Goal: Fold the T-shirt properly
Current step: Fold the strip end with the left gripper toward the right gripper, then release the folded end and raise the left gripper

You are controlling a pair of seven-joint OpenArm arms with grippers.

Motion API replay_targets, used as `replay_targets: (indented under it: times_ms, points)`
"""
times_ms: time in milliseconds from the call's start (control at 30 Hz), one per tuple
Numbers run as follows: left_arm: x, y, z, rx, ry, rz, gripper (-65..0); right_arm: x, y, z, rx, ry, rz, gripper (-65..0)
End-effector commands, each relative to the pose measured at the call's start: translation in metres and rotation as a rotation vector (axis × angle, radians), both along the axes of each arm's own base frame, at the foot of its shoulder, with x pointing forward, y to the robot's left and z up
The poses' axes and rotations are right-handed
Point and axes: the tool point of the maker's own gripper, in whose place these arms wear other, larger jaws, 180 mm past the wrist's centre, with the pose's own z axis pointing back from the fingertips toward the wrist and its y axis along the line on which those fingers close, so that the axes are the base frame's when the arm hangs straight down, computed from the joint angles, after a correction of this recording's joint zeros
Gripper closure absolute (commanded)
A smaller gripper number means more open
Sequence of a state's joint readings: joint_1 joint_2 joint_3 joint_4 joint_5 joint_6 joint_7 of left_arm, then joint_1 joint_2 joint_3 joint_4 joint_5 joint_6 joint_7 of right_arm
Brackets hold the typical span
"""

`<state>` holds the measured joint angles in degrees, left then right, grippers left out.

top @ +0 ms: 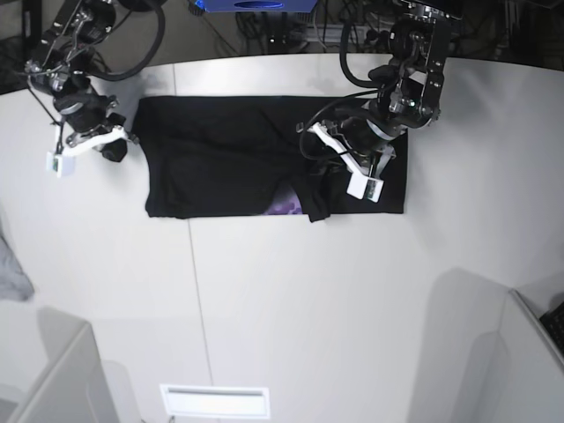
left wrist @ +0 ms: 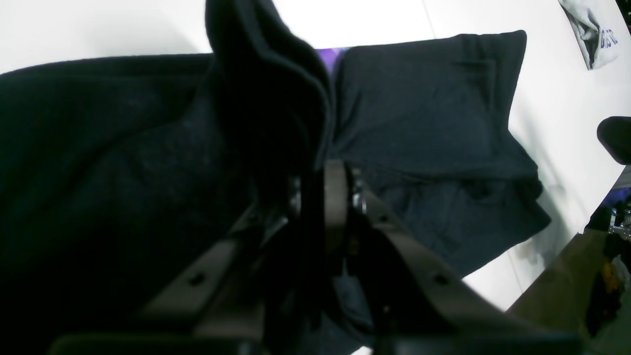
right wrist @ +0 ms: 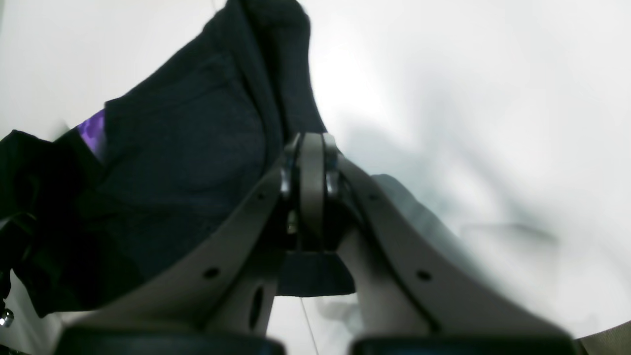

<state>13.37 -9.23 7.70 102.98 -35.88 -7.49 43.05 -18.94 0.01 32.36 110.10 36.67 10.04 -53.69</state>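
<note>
Pinching a fold of black fabric, the left gripper (left wrist: 323,197) has its jaws clamped on the T-shirt (top: 220,154), w/ cloth rising up past the tips in the left wrist view. The right gripper (right wrist: 310,167) has jaws together too, and dark fabric runs up to and past the tips, but it's shut on nothing, held above the table by the shirt's edge. In the base view the shirt lies spread across the far part of the white table (top: 291,300), 1 side already drawn inward over the body, a bit of purple print (top: 284,207) peeking at the near hem. The right arm sits at the shirt's other side, by the sleeve. Small grey cloth (top: 13,269) lies well apart at the table edge. Judgement: mid side-fold, maybe 1 of several folds underway. Risks: the thin pinch could slip if the left arm pulls too hard or moves too fast, dropping the flap crooked; lifting too high could drag the whole shirt and bunch the bottom layer; the fold could land skewed w/ the print exposed.
</note>
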Motion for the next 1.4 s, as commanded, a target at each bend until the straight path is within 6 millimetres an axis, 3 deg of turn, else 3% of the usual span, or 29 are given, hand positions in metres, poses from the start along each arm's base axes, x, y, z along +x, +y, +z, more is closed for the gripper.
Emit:
replay_targets:
  times_ms: [0,100,200,433,533,633,700,767,900,1067,1200,1367]
  points:
    - [0.007,-0.002,0.012,-0.02,-0.044,0.001,-8.6,0.007,-0.002,0.01,-0.012,-0.042,0.006,0.0]
    - [0.008,-0.003,0.012,-0.025,-0.045,0.002,-26.2,0.006,-0.002,0.009,-0.011,-0.039,0.007,0.0]
    - [0.008,-0.014,0.015,-0.06,-0.044,0.012,-38.3,0.006,-0.002,0.009,-0.011,-0.038,0.008,0.0]
    - [0.002,-0.059,0.021,-0.115,-0.042,-0.084,-42.0,0.006,-0.001,0.009,-0.01,-0.038,0.009,0.0]
    - [0.006,-0.057,0.033,-0.117,-0.079,-0.086,-41.8,0.006,-0.001,0.009,-0.011,-0.036,0.01,-1.4]
    - [0.007,-0.018,0.04,-0.07,-0.11,-0.01,-36.4,0.005,-0.001,0.009,-0.013,-0.033,0.015,-22.7]
    - [0.009,0.021,0.046,-0.023,-0.132,0.076,-21.1,0.005,0.002,0.008,-0.005,-0.012,0.033,-37.5]
    - [0.009,0.066,0.042,0.043,-0.128,0.17,-0.7,0.011,0.005,0.01,0.004,-0.005,0.05,-45.5]
    - [-0.002,0.149,0.034,0.17,-0.102,0.335,0.0,0.025,0.003,0.01,-0.007,0.004,0.111,-45.2]
    - [-0.025,0.218,0.033,0.287,-0.07,0.453,0.0,0.036,0.01,-0.021,0.026,0.096,0.215,-45.2]
    - [-0.037,0.248,0.016,0.313,-0.009,0.522,0.0,0.04,0.01,-0.039,0.067,0.145,0.214,-45.5]
    - [-0.046,0.255,-0.005,0.307,0.052,0.545,0.0,0.038,0.015,-0.053,0.092,0.168,0.249,-45.5]
